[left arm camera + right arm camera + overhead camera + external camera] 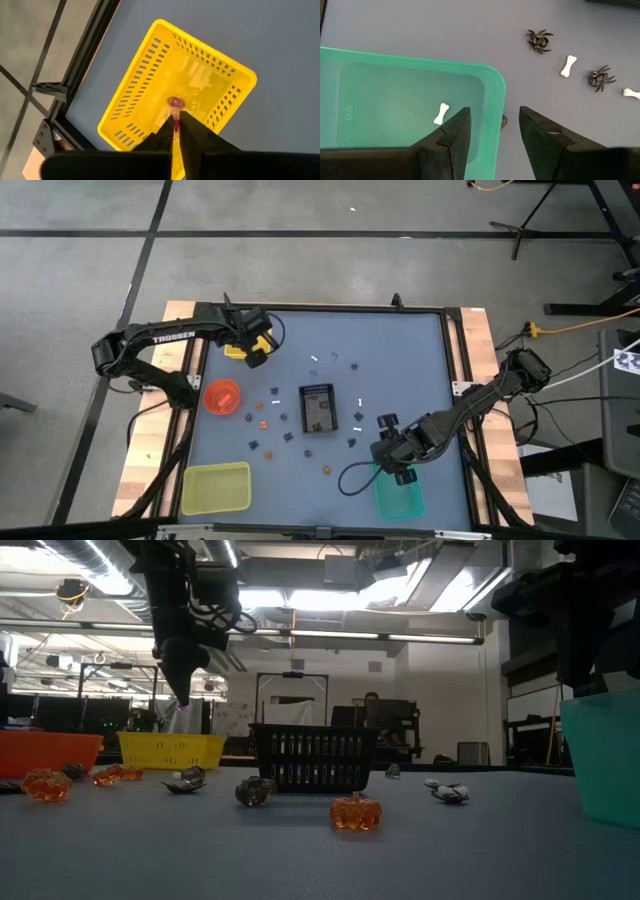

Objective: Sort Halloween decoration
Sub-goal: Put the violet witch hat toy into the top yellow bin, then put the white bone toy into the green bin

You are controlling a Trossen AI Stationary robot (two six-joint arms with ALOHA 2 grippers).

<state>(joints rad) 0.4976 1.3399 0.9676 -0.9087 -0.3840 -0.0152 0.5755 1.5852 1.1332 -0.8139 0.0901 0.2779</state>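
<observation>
Grey-blue counter (pixel 400 360) carries scattered trinkets (pixel 288 420). Left end effector (pixel 176 125) grasps a pink trinket (pixel 175 104) over the yellow basket (pixel 145 90). Right end effector (pixel 492 125) stands released above the teal tray's (pixel 395 100) rim.

Table (pixel 400 360), grey-blue top, carrying: yellow basket (pixel 250 345), orange bowl (pixel 222 396), black tray (pixel 318 409), yellow-green bin (pixel 215 487), teal bin (pixel 400 495); trinkets (pixel 290 435) lying scattered around the tray.

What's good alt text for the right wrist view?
The right claw, open, hangs over the rim of a teal container holding one white bone. On the blue-grey table beyond lie two black spiders and two more white bones.
</observation>
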